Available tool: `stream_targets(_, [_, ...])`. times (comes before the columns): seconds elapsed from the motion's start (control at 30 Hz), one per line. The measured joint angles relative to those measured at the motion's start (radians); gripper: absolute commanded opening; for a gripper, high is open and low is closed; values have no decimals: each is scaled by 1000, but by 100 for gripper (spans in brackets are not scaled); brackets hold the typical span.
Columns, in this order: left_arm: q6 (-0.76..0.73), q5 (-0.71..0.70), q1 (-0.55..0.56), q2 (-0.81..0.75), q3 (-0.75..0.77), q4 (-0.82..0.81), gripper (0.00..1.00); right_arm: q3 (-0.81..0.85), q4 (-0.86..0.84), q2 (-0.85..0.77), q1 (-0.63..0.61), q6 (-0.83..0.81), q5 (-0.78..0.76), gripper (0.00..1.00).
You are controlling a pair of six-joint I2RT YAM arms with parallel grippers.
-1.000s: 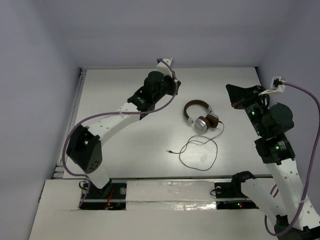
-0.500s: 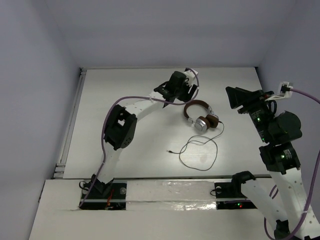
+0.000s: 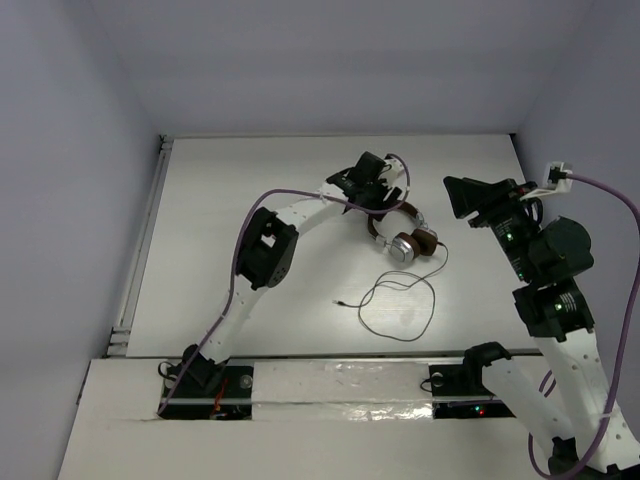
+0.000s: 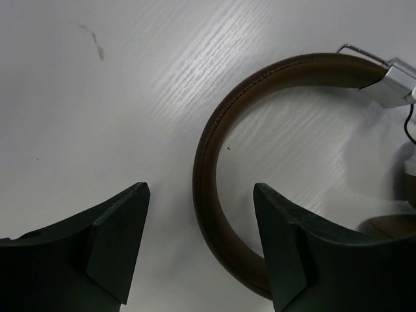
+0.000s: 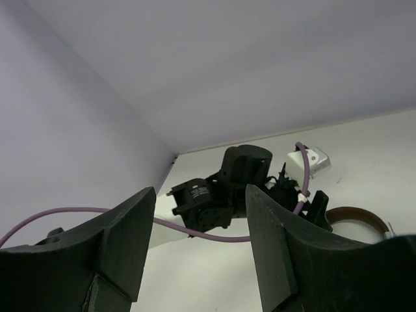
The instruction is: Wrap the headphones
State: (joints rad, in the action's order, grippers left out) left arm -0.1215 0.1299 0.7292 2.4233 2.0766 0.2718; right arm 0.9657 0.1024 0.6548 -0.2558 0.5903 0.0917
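Note:
The headphones (image 3: 402, 238) lie right of the table's middle, with a brown headband (image 4: 279, 68), silver ear cups (image 4: 398, 83) and a thin dark cord (image 3: 400, 305) looped toward the near edge. My left gripper (image 3: 383, 197) hangs open just over the headband's far left curve. In the left wrist view the band runs between the two fingertips of that gripper (image 4: 201, 188) without touching either. My right gripper (image 3: 463, 197) is open and empty, raised to the right of the headphones. It (image 5: 200, 192) faces the left arm (image 5: 227, 185), and a bit of the headband (image 5: 354, 214) shows beyond.
Walls close the table at the back and both sides. A metal rail (image 3: 152, 215) runs along the left edge, and a white ledge (image 3: 330, 378) with the arm bases lines the near edge. The cord's plug end (image 3: 342, 303) lies loose in front of the headphones.
My left arm has come down, from high over the table's middle back to directly over the headband. The right gripper has shifted slightly left. The headphones and cord lie as before.

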Motion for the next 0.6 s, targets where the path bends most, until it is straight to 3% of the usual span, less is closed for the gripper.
stream_targets(0.43, [-34, -30, 17, 109, 115, 68, 55, -17, -9, 7, 0, 4, 35, 63])
stream_targets(0.6, [-40, -39, 23, 138, 164, 77, 40, -18, -21, 8, 0, 8, 41, 63])
